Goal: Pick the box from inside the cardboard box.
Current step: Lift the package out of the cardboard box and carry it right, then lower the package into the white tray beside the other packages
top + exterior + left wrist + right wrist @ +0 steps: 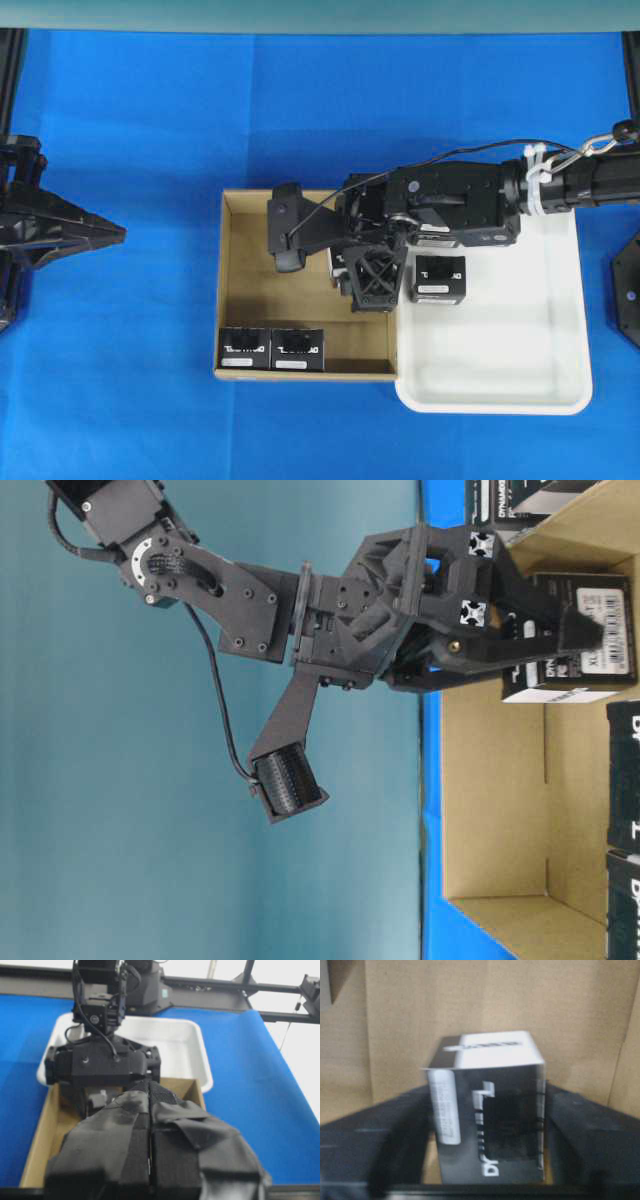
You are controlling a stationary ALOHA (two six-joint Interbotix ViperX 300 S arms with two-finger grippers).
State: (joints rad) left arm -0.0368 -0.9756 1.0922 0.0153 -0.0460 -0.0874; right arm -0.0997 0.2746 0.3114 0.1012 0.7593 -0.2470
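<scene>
The right gripper (345, 272) reaches across the middle and is low inside the cardboard box (245, 290), near the wall on the tray side. In the right wrist view a black box (490, 1110) stands upright between the two fingers (380, 1135), and both fingers seem to lie against its sides. So I judge that the jaws are pressed on this box and are pinching it (the picture is a little blurred, so the contact is not fully sure). In the table-level view the same box (575, 640) is at the tip of the gripper, above the carton floor or still on it; I cannot tell which.

Behind the tool, on the side of its arm, at least two black boxes (441, 279) already stand in the white tray (500, 380). In front of the tool and to one side, two more boxes (272, 349) remain against the carton wall, touching each other and well apart from the fingers.

The left gripper (95, 234) rests far from the carton, over the blue table cover (130, 120), and its taped fingers (125, 1155) are pressed together with nothing between them.

By my judgement the grasp is done and what is left is to lift the box clear of the carton walls.
</scene>
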